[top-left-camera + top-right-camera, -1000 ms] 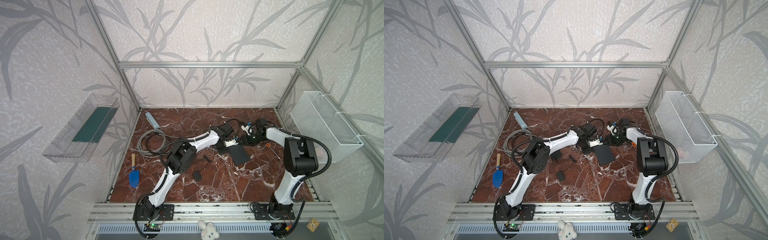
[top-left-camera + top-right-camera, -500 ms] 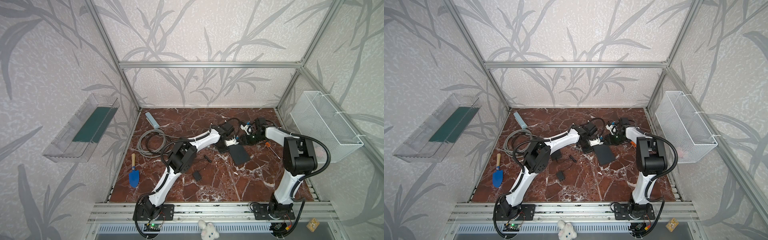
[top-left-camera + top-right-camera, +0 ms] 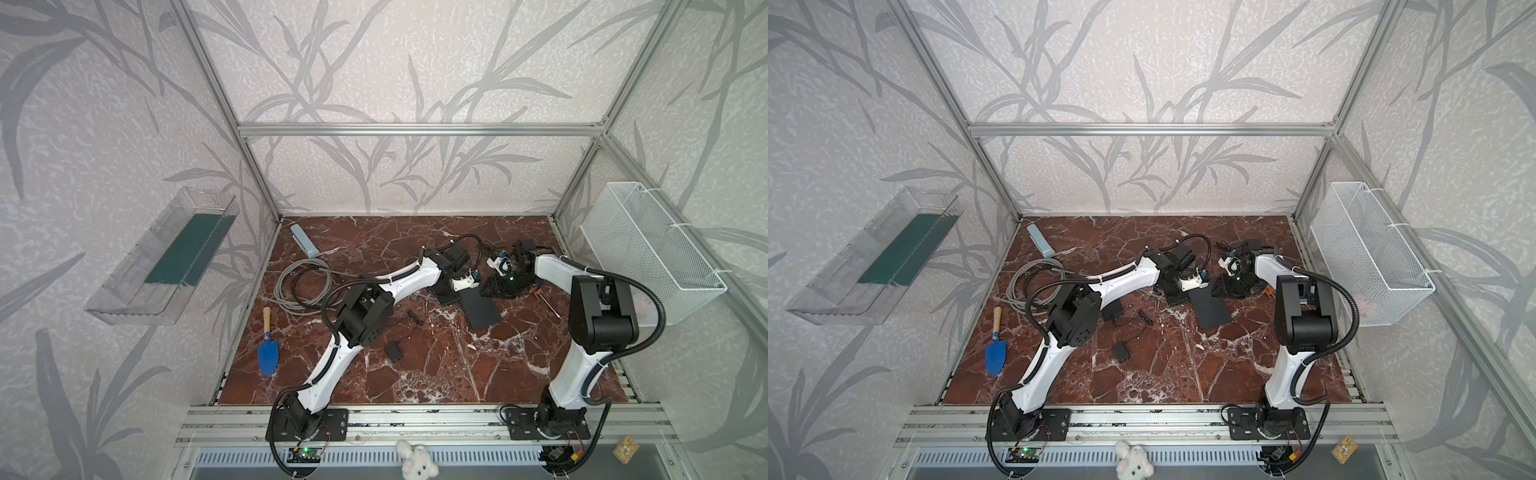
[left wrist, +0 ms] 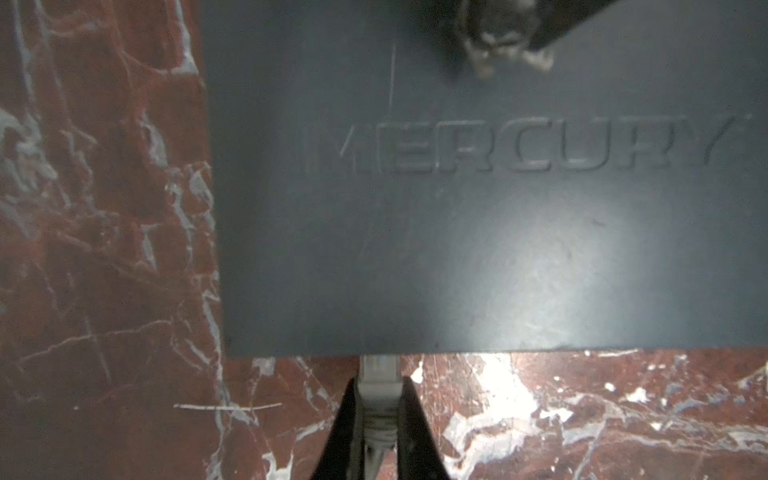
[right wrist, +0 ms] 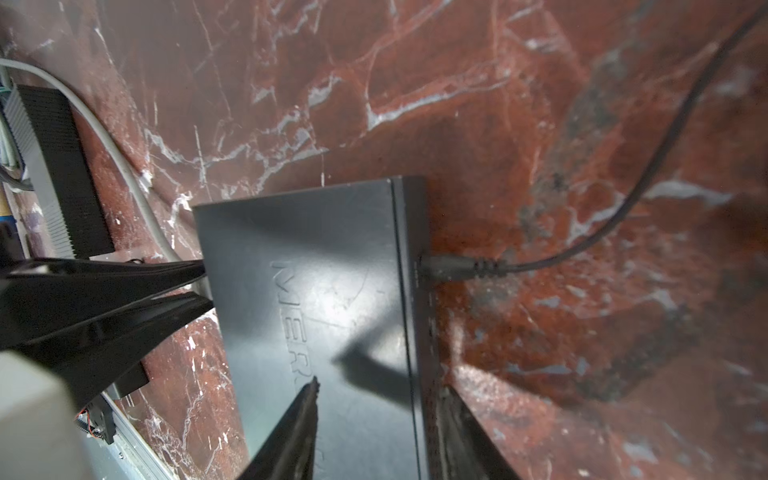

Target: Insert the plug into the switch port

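the left gripper (image 4: 379, 390) is closed on the pale grey network plug (image 4: 378, 370), pinching its ribbed boot between two black fingers (image 4: 347, 415). the plug's clear tip meets the near edge of the flat, dark grey plastic switch (image 4: 498, 249) embossed "mercury", which lies on the red marble tabletop (image 4: 104, 249). the port face is hidden under that edge, so i cannot tell whether the tip has entered a port or only touches the housing. most of the plug body shows outside the case, so i judge it not seated. the right gripper (image 5: 382, 388) has its jaws apart, straddling one long edge of the switch: one finger over the top face, one beside the side wall. it looks placed to brace the box, though whether it presses is unclear. a thin black power lead (image 5: 582, 249) is already plugged into that side. pickup and alignment look done; what is left is the final push home and letting go.
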